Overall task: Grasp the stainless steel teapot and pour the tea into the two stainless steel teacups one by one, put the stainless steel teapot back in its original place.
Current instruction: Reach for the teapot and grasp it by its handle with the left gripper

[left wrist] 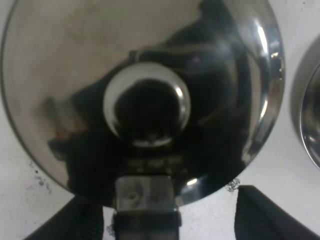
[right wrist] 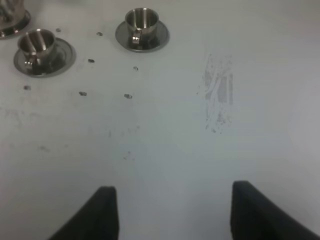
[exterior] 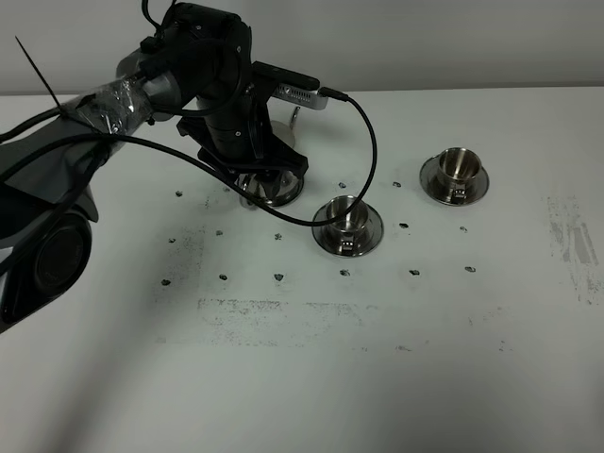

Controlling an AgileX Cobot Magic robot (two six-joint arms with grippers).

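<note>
Tabletop [exterior: 283, 377], white and scuffed, fills every view. Over its far left part the left arm [exterior: 189, 66] reaches down, dark and bulky. It covers most of the stainless steel teapot [left wrist: 75, 60], so the high camera shows only a shiny edge of the pot under the wrist. The left wrist camera looks straight down on the pot's round lid.

The left gripper [left wrist: 167, 222] has its jaws spread wide, one finger on each side of the loop handle [left wrist: 145, 197]. White table shows between each finger and the handle, so nothing is clamped. The right gripper [right wrist: 172, 212] hangs over a bare stretch of table, well apart from the cups, its jaws also wide with nothing between them.

Each cup stands upright on its own saucer. The left teacup [exterior: 349, 217] is near the teapot's right side, and the right teacup [exterior: 457, 166] is farther right and farther back.

A black cable [exterior: 371, 142] from the wrist loops in front of the left cup's saucer [exterior: 326, 238] in the high view. The lid's knob [left wrist: 146, 111] sits at its centre. Small dark specks [exterior: 279, 276] dot the table around the cups.
</note>
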